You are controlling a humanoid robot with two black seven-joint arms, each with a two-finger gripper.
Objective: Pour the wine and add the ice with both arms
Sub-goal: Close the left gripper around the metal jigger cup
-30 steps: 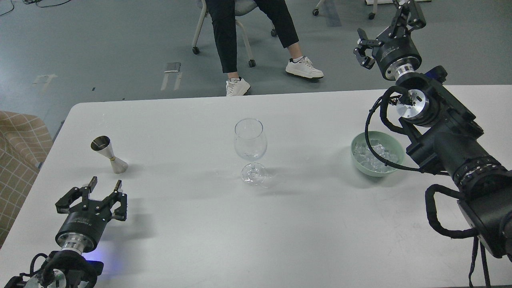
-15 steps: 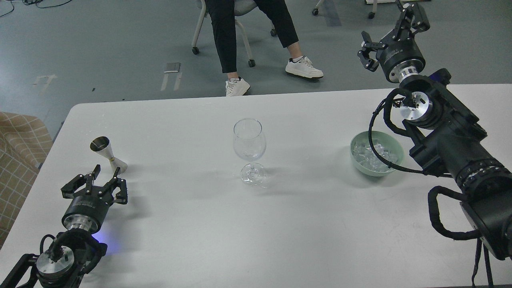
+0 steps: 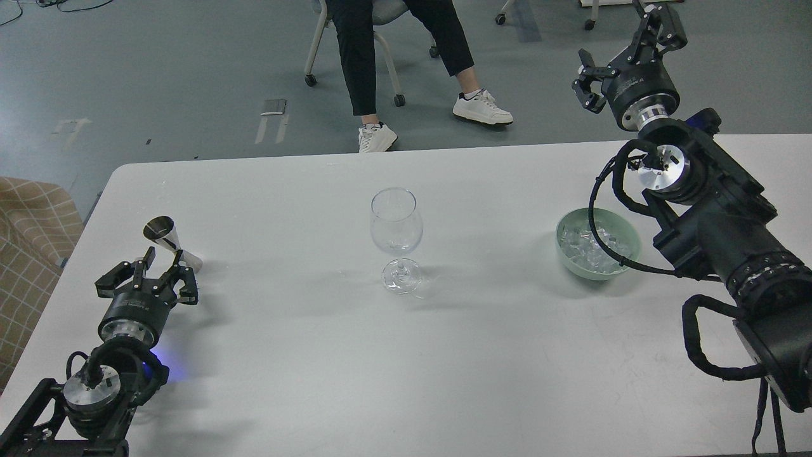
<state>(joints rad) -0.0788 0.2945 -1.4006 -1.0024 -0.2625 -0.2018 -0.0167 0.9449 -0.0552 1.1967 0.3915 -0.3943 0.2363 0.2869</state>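
A steel jigger (image 3: 163,233) stands at the table's left; whether it holds wine cannot be seen. My left gripper (image 3: 163,259) is open, its fingers reaching the jigger's lower part and hiding some of its base. A clear wine glass (image 3: 396,236) stands upright mid-table, apart from both arms. A pale green bowl (image 3: 566,255) at the right holds a heap of ice cubes (image 3: 587,246); my right arm's cable crosses in front of it. My right gripper (image 3: 625,41) is open and empty, raised high beyond the table's far edge, well past the bowl.
The white table (image 3: 406,355) has its far edge well behind the glass and bowl. A seated person's legs (image 3: 374,70) and a wheeled chair are beyond it. Checked fabric (image 3: 32,222) lies off the table's left edge.
My left gripper has moved forward to the jigger, its fingers now at the jigger's lower part. My right gripper has drifted slightly right, still open.
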